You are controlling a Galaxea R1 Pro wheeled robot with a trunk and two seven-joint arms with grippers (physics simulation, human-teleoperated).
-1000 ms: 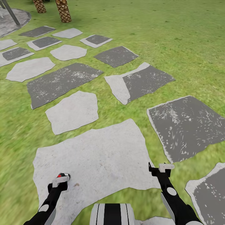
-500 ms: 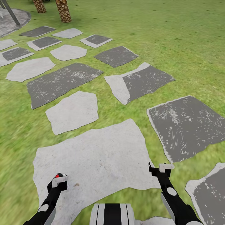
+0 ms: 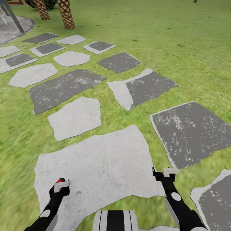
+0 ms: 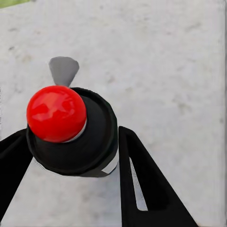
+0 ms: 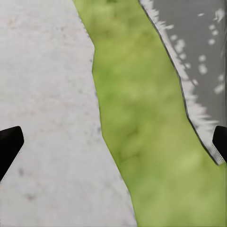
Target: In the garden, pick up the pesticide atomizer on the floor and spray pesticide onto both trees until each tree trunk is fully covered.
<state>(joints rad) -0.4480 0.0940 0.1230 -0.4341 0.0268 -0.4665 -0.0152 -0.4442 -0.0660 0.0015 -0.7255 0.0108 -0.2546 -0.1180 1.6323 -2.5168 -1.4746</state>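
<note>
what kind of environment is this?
Looks like an outdoor garden, simulator-rendered: green lawn, irregular grey stepping stones laid across it, and two scaly brown palm trunks at the far edge.

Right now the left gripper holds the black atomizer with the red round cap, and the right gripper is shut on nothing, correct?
Not quite. The right gripper is open: its wrist view shows the fingertips far apart. The left gripper does hold the black atomizer with the red round cap.

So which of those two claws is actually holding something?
The left gripper: its fingers clamp a black bottle with a red cap. The right gripper is spread open over stone and grass.
</note>
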